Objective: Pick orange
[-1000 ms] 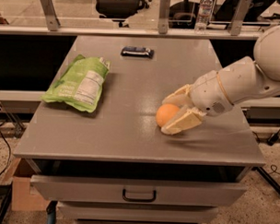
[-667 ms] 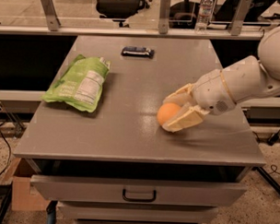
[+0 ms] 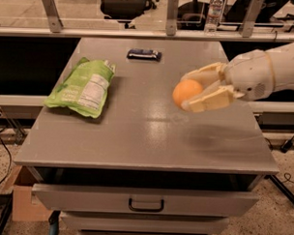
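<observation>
The orange (image 3: 185, 92) is a small round matte orange fruit, held between the two cream fingers of my gripper (image 3: 191, 91) and lifted clear above the grey table top (image 3: 136, 133). The gripper comes in from the right on a white arm (image 3: 265, 70) and is shut on the orange. Its shadow lies on the table below and to the right. One finger (image 3: 213, 98) runs along the near side of the fruit, the other along the far side.
A green snack bag (image 3: 82, 87) lies on the table's left side. A small dark bar (image 3: 144, 54) lies near the far edge. A water bottle (image 3: 214, 14) stands behind the table. A drawer with a handle (image 3: 146, 205) sits below the front edge.
The gripper has risen from the table surface with the orange in it; the fruit was resting on the table and now hangs above it.
</observation>
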Controlling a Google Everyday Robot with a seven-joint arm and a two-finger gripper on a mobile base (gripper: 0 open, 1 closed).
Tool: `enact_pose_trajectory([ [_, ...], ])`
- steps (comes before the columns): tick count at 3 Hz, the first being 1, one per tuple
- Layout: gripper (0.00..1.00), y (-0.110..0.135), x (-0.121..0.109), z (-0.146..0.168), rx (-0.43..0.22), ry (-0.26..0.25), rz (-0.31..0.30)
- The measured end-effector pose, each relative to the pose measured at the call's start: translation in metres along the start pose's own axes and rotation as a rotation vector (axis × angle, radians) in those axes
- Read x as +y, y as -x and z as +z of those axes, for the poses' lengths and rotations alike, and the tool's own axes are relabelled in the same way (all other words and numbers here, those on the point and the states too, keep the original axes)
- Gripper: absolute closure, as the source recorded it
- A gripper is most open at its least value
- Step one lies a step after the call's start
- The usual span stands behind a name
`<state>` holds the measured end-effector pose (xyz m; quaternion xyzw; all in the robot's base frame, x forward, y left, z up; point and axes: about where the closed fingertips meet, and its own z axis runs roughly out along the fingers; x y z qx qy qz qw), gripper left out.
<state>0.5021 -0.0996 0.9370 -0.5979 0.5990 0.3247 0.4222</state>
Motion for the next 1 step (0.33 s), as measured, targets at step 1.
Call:
enact_pose_trajectory([
  [1,1.00,0.0275,0.0007,-0.0150,-0.066,0.018,-0.030],
])
